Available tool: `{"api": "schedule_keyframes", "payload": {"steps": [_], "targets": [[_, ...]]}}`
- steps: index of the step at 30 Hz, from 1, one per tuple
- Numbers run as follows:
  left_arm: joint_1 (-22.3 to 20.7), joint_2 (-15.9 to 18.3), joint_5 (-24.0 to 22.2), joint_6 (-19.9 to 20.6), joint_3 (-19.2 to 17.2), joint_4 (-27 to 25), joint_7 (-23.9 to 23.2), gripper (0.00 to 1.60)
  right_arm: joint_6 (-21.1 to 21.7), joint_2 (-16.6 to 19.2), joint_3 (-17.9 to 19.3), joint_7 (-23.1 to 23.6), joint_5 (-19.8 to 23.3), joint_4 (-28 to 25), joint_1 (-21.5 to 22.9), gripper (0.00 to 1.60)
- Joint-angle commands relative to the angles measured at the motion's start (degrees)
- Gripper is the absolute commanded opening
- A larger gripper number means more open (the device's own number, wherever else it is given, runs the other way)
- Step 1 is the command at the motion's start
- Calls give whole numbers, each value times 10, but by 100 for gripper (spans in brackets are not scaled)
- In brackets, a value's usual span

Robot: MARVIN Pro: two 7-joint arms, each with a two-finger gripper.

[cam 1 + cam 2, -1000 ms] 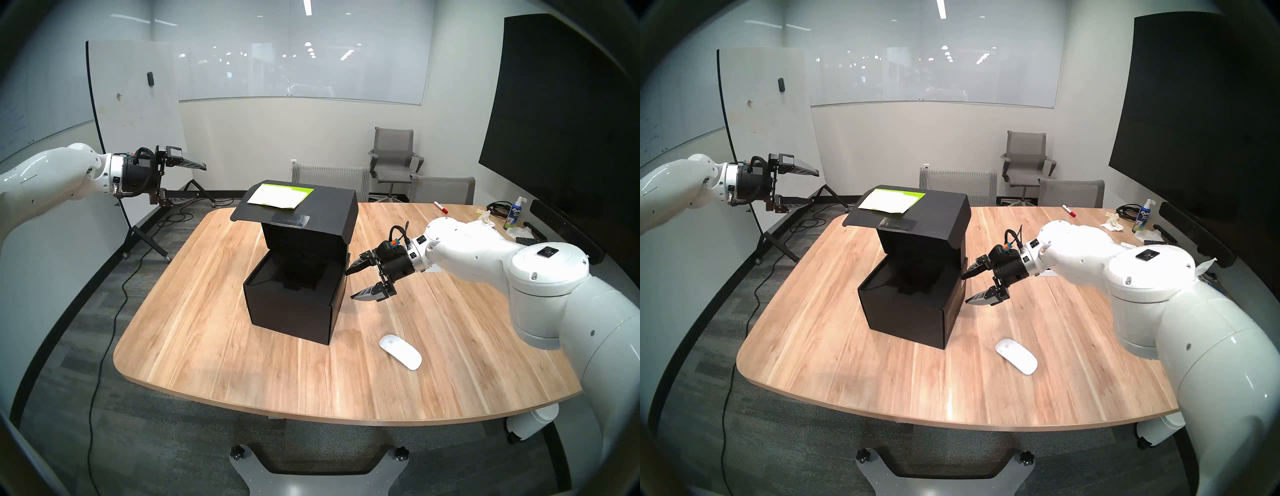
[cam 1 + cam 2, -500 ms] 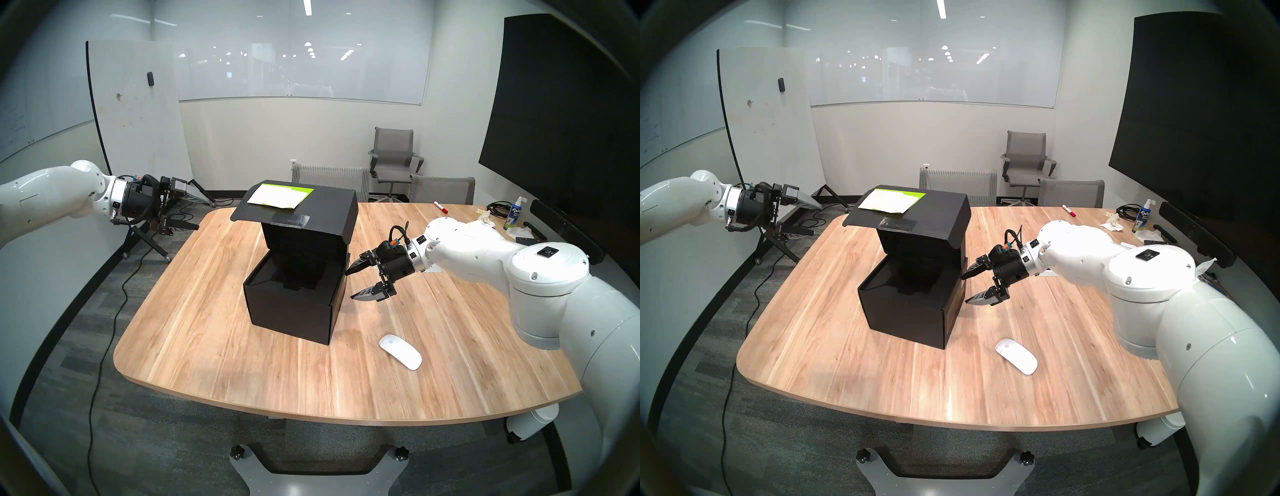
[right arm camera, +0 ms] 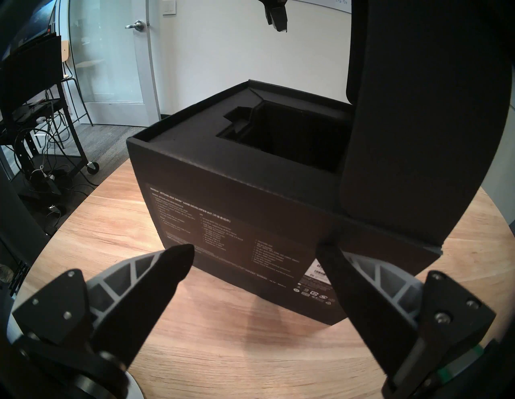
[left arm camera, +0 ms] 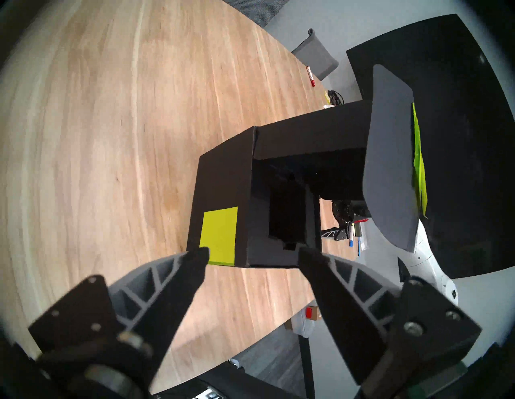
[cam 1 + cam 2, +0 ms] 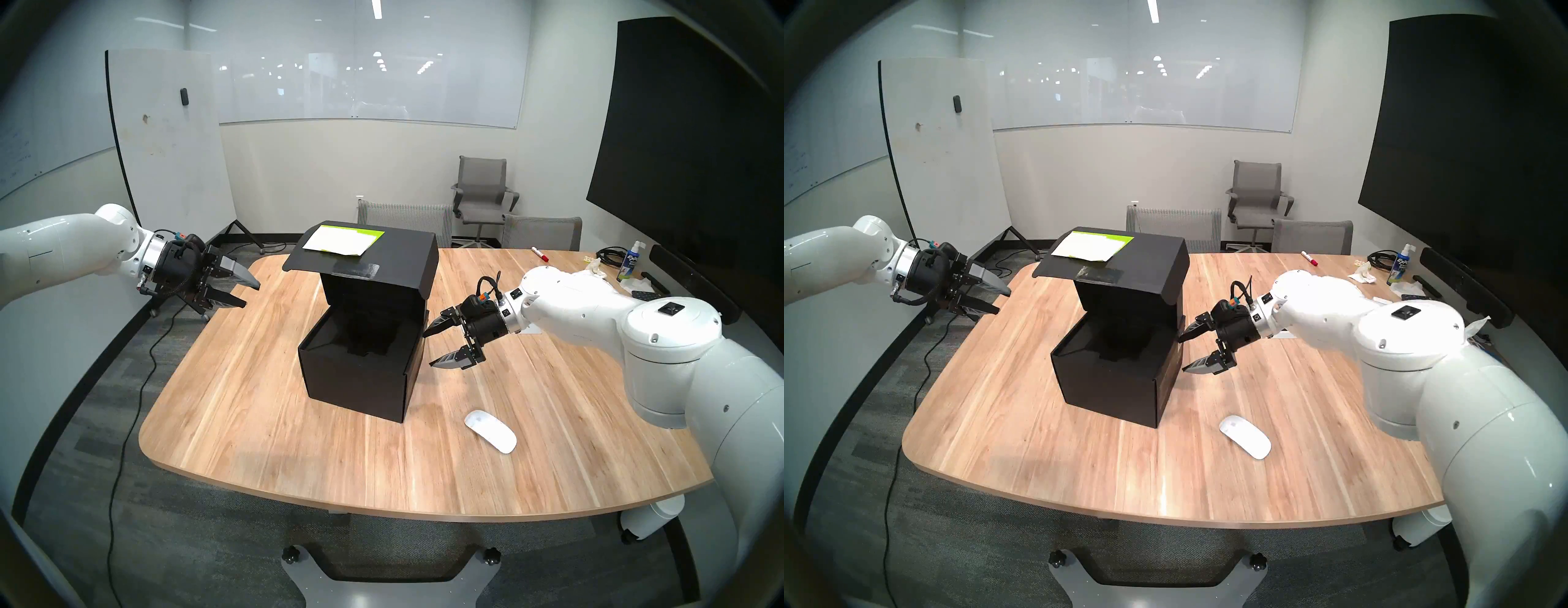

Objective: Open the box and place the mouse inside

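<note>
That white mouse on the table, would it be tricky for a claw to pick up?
Probably somewhat. The mouse looks glossy and smooth, so it may slip between hard fingers. It lies low and flat on the table, leaving little side to pinch. Being flat, it should slide rather than roll if nudged.

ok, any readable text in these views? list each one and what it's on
"EXPO": spray bottle at the table's far right corner.
"DEVELOPER KIT": heading in the print on the black box's side panel; the words before it and the lists below are too small to read.
Lid papers, red marker: nothing legible.
</note>
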Motion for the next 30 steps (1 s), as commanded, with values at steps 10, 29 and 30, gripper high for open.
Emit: {"api": "schedule_keyframes", "payload": {"steps": [10, 29, 30], "targets": [[-20, 24, 52, -42, -28, -60, -74, 107, 1, 0, 3, 48, 3, 0, 12, 160], [-51, 61, 111, -64, -57, -165, -118, 0, 2, -1, 5, 52, 3, 1, 12, 160], [-53, 61, 112, -63, -59, -170, -119, 0, 2, -1, 5, 53, 3, 1, 12, 160]]}}
